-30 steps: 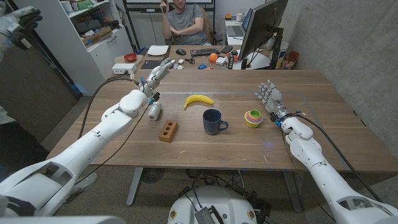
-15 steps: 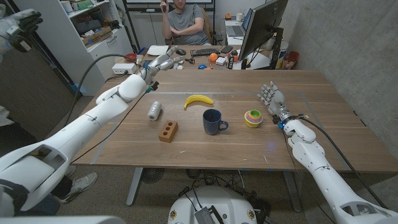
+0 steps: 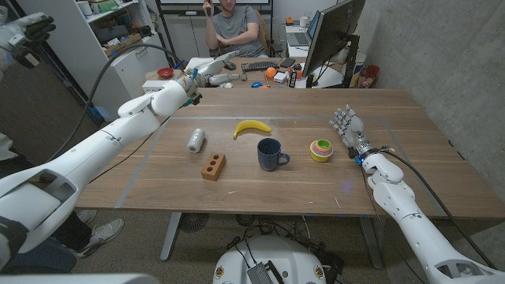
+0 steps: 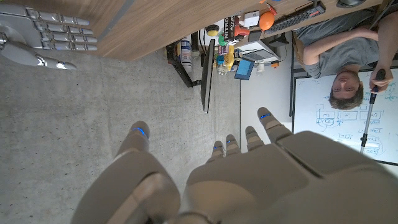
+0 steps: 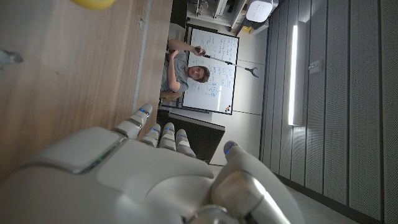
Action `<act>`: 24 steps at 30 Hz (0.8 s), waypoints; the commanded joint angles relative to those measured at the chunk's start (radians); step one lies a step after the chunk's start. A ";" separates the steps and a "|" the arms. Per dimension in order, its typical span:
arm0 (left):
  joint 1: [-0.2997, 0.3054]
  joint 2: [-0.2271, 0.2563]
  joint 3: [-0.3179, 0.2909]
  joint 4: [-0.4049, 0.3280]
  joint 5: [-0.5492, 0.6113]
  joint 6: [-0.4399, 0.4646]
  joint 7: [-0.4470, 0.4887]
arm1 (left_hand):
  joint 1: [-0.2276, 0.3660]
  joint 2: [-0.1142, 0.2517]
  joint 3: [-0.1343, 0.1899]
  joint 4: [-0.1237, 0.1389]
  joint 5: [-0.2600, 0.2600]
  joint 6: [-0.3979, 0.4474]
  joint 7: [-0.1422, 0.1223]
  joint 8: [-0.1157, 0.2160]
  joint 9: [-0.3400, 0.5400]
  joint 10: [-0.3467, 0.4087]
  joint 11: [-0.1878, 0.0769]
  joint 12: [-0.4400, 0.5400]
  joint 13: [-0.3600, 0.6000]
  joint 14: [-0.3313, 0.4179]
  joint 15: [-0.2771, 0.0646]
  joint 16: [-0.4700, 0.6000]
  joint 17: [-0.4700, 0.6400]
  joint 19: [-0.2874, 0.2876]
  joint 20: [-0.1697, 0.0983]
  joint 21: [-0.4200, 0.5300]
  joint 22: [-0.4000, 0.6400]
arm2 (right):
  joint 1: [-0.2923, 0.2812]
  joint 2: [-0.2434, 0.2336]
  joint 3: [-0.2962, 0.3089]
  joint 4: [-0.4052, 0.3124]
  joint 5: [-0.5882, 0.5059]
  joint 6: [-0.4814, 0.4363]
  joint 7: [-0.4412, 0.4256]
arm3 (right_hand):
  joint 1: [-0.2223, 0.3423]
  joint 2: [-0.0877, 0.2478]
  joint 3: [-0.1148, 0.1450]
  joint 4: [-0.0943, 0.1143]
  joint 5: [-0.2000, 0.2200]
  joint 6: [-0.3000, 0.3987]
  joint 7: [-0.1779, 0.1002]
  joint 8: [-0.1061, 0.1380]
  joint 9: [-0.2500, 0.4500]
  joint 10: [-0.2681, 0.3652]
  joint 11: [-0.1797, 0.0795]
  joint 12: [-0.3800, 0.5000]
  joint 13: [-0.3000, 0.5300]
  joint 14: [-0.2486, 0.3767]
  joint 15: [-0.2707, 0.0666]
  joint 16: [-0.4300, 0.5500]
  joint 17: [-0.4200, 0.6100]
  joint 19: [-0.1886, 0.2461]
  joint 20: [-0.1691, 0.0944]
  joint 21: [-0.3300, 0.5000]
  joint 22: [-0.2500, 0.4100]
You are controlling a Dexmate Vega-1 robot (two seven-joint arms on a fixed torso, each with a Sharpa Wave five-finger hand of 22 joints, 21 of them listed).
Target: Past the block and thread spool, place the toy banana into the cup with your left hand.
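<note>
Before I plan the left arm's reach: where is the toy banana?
In the head view the toy banana lies on the table near its middle, just beyond the dark blue cup, with the thread spool on its left.

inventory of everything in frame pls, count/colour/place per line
Curved toy banana: 1, yellow, mid-table, just beyond the mug.
Ceramic mug with handle: 1, dark blue, upright at table centre.
Thread spool: 1, white, lying on its side, left of the banana.
Rectangular block with two holes: 1, brown, in front of the spool.
Stack of nested toy cups: 1, multicoloured with yellow rim, right of the mug.
Wooden table: 1, brown.
Computer monitor: 1, black, beyond the far right corner.
Seated person: 1, grey shirt, behind the table.
Left hand: 1, grey-white, raised over the far left edge, holding nothing.
Right hand: 1, grey-white, fingers apart, beside the stacked cups.
</note>
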 commanded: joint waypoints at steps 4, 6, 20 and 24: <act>-0.097 0.005 0.033 0.041 0.114 -0.078 -0.107 | 0.058 -0.031 -0.014 -0.034 0.030 -0.039 -0.002 -0.005 0.005 0.002 -0.008 -0.002 0.004 0.018 -0.005 0.004 0.000 0.025 -0.002 0.005 0.000 | -0.025 -0.005 0.014 -0.027 0.002 0.006 -0.031 | -0.002 0.004 -0.004 0.002 0.006 -0.006 0.001 0.009 0.004 -0.004 0.007 0.011 0.002 0.000 0.001 0.008 0.001 0.013 -0.014 0.008 0.004; -0.121 -0.001 0.043 0.055 0.124 -0.079 -0.139 | 0.079 -0.041 -0.022 -0.044 0.043 -0.058 -0.006 -0.009 0.006 0.001 -0.005 -0.003 0.004 0.022 -0.005 0.003 0.000 0.028 0.001 0.002 -0.001 | -0.026 -0.009 0.012 -0.036 -0.003 0.002 -0.037 | -0.002 0.005 -0.004 0.001 0.006 -0.006 0.001 0.009 0.004 -0.003 0.007 0.011 0.002 0.000 0.001 0.007 0.001 0.013 -0.014 0.008 0.004; -0.200 0.005 0.112 0.022 0.333 -0.123 -0.210 | 0.185 -0.059 -0.069 -0.061 0.113 -0.119 -0.002 -0.008 0.006 -0.022 -0.002 -0.008 0.006 0.023 0.000 -0.002 0.001 0.044 0.003 -0.005 -0.001 | -0.036 -0.025 0.008 -0.072 -0.014 0.007 -0.065 | 0.000 0.004 -0.006 0.000 0.007 -0.005 0.002 0.009 0.004 -0.004 0.007 0.011 0.002 0.000 0.001 0.007 0.001 0.013 -0.013 0.008 0.004; -0.193 -0.001 0.101 0.020 0.320 -0.150 -0.194 | 0.203 -0.062 -0.083 -0.062 0.129 -0.122 0.002 -0.006 0.006 -0.013 -0.001 -0.005 0.006 0.029 -0.003 -0.001 0.001 0.055 0.003 -0.004 -0.001 | -0.040 -0.028 0.009 -0.080 -0.015 0.003 -0.078 | 0.000 0.004 -0.007 -0.001 0.008 -0.006 0.003 0.009 0.004 -0.004 0.007 0.010 0.002 0.000 0.001 0.007 0.000 0.014 -0.012 0.008 0.004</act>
